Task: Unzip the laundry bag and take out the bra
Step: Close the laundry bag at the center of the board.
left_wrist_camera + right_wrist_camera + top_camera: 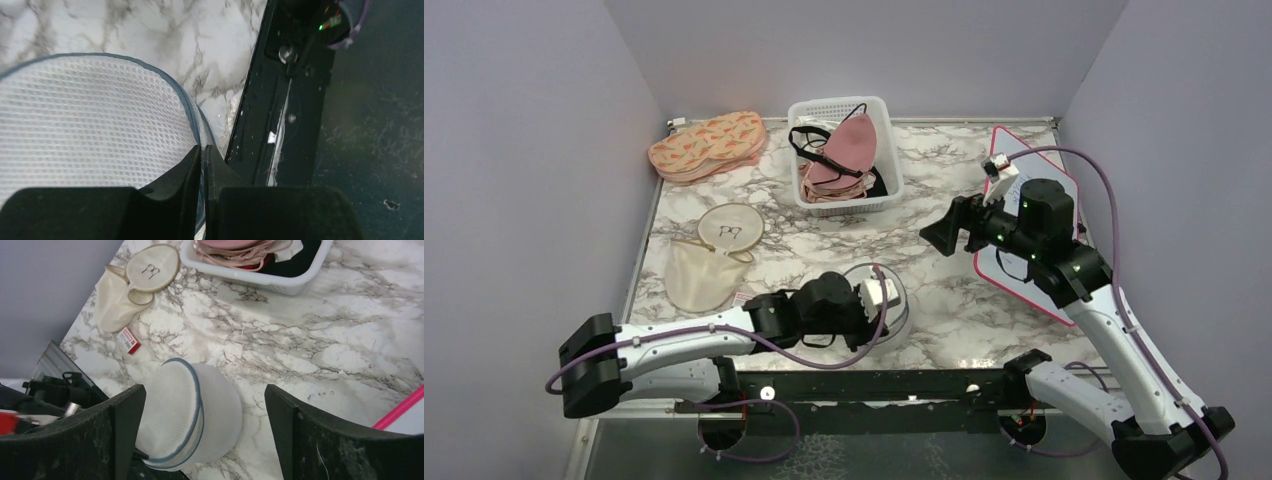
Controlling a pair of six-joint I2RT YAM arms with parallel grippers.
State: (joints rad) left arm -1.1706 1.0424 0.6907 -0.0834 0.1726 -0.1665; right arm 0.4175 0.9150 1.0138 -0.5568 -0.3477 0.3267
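bra (856, 140) in white basket (849, 206)

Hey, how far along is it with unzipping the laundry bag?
Nothing done yet: the bag looks zipped shut. In hand: left gripper is shut at its zip rim; right gripper hovers open. Left: unzip, take out the bra, not visible through the mesh.

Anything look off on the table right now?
Nothing spilled or damaged. One stray: a small red-and-white tag lies loose on the table beside the cream pouch. The laundry bag sits close to the table's near edge.
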